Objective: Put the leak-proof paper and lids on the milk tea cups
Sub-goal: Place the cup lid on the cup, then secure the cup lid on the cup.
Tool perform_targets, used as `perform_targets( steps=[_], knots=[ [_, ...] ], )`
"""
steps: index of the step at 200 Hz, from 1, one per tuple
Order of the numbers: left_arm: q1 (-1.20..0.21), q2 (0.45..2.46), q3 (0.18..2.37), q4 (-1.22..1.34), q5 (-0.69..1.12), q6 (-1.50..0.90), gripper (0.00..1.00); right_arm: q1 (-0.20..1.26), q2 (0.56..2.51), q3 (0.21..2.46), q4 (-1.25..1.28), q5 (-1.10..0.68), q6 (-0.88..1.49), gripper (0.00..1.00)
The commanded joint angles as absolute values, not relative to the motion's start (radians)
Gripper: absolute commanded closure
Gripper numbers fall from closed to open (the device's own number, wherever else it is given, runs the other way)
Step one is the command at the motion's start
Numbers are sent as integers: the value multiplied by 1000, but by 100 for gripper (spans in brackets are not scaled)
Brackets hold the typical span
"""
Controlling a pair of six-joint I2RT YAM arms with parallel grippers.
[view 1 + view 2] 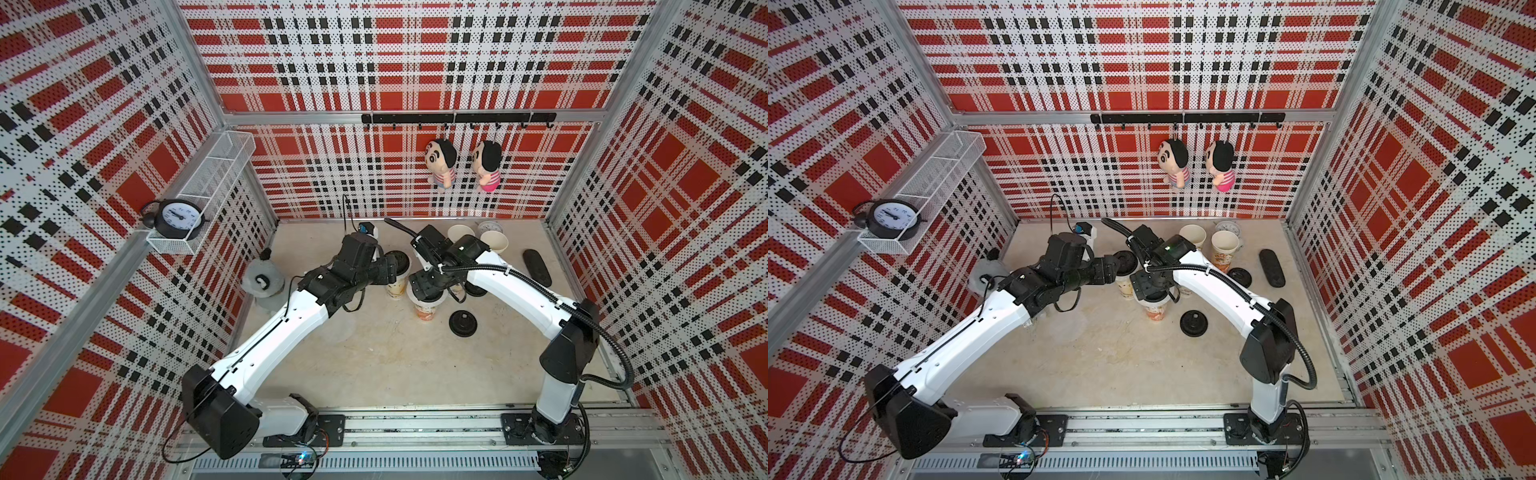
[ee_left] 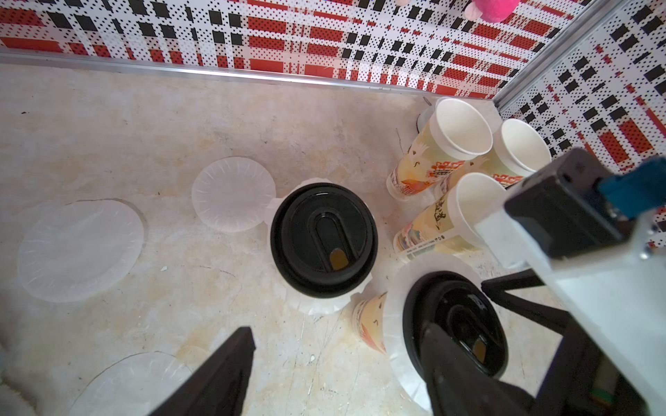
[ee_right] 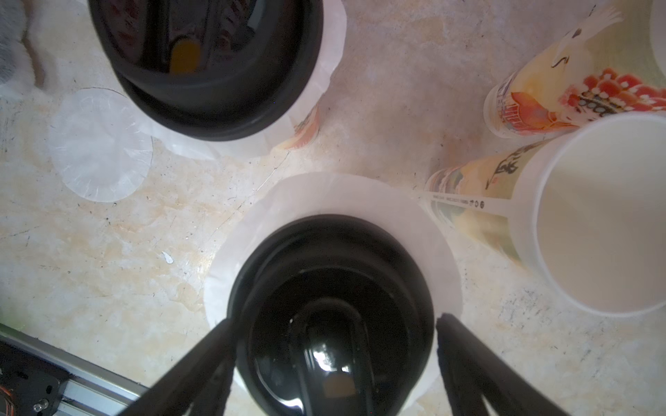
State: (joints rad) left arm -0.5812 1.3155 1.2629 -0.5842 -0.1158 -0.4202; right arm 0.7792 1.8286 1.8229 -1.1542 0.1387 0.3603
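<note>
Top views look down from high; close wrist views share the milk tea cups (image 2: 425,162).

lettering on milk tea cups (image 2: 429,227) unreadable

In both top views the right arm (image 1: 519,286) hides the top of one cup (image 1: 424,312). In the right wrist view the near black lid (image 3: 331,288) is blurred and cut by the edge, as is an open cup (image 3: 605,216).

Bright, even light is casting only soft shadows. Wide-angle distortion is bending the walls (image 1: 104,124) in both top views. Glare is glinting on the blurred black lid (image 3: 331,306).
</note>
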Motion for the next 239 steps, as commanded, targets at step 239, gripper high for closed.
perform_targets(
  steps=[239],
  knots=[
    [-818,1587,1509,-773,-236,-421,26,448,1206,1310,-895,27,512,11]
  ],
)
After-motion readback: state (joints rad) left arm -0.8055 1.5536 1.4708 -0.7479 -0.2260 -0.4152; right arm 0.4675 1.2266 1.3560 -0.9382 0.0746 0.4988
